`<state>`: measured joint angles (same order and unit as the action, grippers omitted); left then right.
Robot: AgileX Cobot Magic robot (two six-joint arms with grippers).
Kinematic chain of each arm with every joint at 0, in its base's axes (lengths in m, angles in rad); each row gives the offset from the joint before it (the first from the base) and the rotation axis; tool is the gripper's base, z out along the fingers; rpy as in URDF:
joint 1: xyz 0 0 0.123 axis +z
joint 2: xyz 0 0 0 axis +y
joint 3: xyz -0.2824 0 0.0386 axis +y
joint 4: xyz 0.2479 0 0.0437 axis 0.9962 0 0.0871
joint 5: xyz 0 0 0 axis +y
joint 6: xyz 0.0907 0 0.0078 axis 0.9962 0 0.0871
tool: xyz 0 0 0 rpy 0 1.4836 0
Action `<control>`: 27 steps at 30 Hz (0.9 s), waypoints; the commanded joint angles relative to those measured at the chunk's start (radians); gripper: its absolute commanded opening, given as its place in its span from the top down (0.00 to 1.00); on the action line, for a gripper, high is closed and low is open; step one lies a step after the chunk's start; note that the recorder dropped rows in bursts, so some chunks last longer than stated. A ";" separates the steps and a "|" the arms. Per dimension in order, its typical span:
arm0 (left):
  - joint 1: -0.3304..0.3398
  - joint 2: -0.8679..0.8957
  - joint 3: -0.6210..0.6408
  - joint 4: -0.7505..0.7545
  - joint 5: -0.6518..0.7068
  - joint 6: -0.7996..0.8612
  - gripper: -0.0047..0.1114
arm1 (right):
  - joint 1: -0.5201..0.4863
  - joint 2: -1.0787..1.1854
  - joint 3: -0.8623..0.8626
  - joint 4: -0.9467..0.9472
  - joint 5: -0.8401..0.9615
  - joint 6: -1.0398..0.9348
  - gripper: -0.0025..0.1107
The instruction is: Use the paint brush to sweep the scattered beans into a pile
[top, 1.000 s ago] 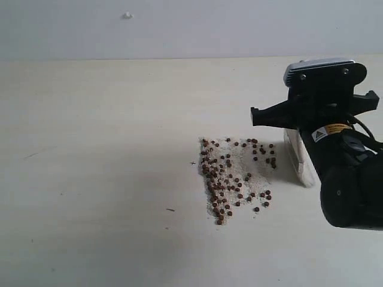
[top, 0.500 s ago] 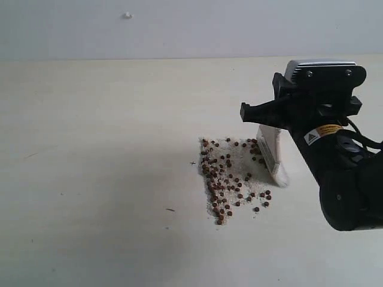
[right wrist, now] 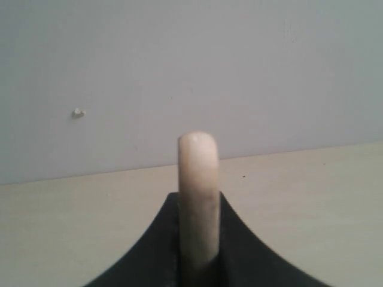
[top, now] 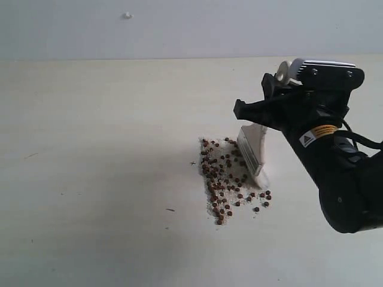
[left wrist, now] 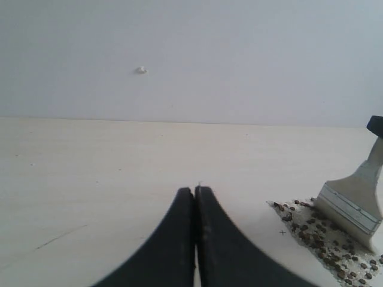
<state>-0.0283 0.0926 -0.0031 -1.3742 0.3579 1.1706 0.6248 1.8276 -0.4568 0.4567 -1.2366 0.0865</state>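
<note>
- The paint brush stands nearly upright on the table, well in from the far edge. Its bristles are down at the right-hand side of the beans and touch the nearest ones.
- The brush looks light. Its wooden handle is stiff and smooth, and the bristles are soft and would likely splay if pressed hard. The handle above the metal band is the sensible place to hold it.
- The beans are tiny, round and light, so they will probably roll or skip ahead of the bristles. The denser pile lies along their left side, and a few strays lie nearer the front edge.
- The right gripper has its jaws drawn in narrow and clamped on the handle, whose rounded end sticks up between them.
- The left gripper has its jaws pressed together, empty, apart from the beans.
</note>
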 commanded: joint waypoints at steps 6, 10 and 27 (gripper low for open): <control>-0.006 0.001 0.003 0.000 0.003 0.004 0.96 | -0.002 0.003 -0.002 -0.028 0.021 0.103 0.98; -0.006 0.001 0.003 0.000 0.003 0.004 0.96 | -0.002 0.003 -0.002 -0.028 0.023 0.128 0.98; -0.006 0.001 0.003 0.000 0.003 0.004 0.96 | -0.002 -0.092 -0.002 0.068 0.028 -0.117 0.98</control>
<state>-0.0283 0.0926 -0.0031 -1.3742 0.3579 1.1706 0.6248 1.7689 -0.4568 0.5096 -1.2138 0.0341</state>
